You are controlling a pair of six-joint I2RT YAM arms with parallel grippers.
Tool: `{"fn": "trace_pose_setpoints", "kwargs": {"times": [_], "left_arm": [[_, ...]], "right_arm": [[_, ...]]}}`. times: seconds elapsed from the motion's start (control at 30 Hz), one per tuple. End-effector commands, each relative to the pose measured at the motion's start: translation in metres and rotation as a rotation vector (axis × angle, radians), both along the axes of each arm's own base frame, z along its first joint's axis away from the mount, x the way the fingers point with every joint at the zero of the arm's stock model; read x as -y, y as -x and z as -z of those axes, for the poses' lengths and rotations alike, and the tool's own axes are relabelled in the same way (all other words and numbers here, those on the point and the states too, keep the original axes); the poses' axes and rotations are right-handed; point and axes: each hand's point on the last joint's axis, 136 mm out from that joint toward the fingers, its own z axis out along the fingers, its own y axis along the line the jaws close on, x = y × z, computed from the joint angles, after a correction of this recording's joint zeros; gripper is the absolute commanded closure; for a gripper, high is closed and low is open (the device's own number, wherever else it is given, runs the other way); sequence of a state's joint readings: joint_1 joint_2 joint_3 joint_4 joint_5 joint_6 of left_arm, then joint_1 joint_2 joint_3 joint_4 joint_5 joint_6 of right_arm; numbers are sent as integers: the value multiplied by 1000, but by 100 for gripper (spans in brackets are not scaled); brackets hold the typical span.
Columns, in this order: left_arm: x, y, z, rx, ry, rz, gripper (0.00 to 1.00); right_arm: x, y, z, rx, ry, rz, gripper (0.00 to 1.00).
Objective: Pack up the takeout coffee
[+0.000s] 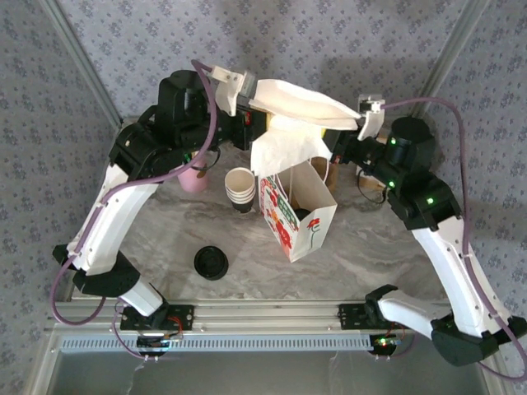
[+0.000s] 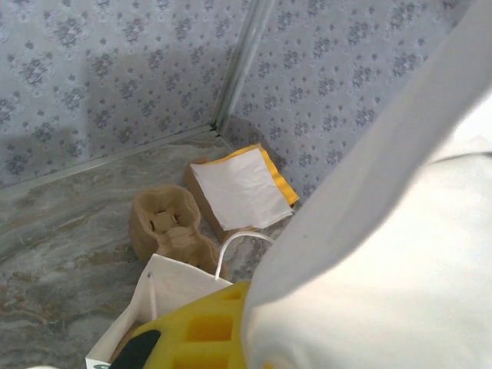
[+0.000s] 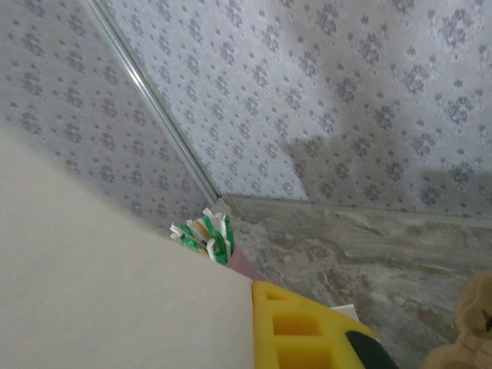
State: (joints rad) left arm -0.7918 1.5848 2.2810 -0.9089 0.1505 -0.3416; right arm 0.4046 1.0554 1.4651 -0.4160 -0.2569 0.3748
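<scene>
Both grippers are pressed together on opposite ends of a pale sheet (image 1: 296, 100). The left gripper (image 1: 247, 95) pinches one end and the right gripper (image 1: 360, 121) the other, so it hangs stretched between them high over the back of the table (image 1: 165, 239). A flap droops toward the open printed bag (image 1: 300, 218) just below. Held taut like this, it is probably being kept clear of the bag's mouth or readied to go in; I cannot tell which. Left of the bag stand the stack of lidless cups (image 1: 240, 191) and a pink cup (image 1: 193, 178). A loose black lid sits well apart from the bag, on the marbled top nearer the left arm's base, and neither gripper touches it. It lies flat, with no cup beneath. The takeout coffee is already packed in the bag.
</scene>
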Motion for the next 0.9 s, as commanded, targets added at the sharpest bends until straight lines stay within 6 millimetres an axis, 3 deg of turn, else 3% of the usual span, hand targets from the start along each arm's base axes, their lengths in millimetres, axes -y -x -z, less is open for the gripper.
{"fn": "trace_pose_setpoints", "kwargs": {"times": [0.0, 0.07, 0.13, 0.47, 0.7, 0.87], "left_arm": [[-19, 7, -40, 148, 17, -11, 100], [-17, 10, -42, 173, 1, 16, 100], [-17, 12, -44, 200, -16, 36, 100], [-36, 17, -58, 430, -152, 33, 100], [-46, 27, -83, 682, -235, 46, 100], [-44, 43, -83, 771, -290, 107, 100]], "right_arm": [[13, 3, -3, 28, 2, -24, 100], [9, 10, -6, 56, 10, -92, 98], [9, 13, -7, 69, 20, -123, 90], [33, 25, -16, 117, 30, -72, 71], [34, 59, -42, 253, 78, -158, 64], [21, 80, -69, 340, 80, -289, 55]]}}
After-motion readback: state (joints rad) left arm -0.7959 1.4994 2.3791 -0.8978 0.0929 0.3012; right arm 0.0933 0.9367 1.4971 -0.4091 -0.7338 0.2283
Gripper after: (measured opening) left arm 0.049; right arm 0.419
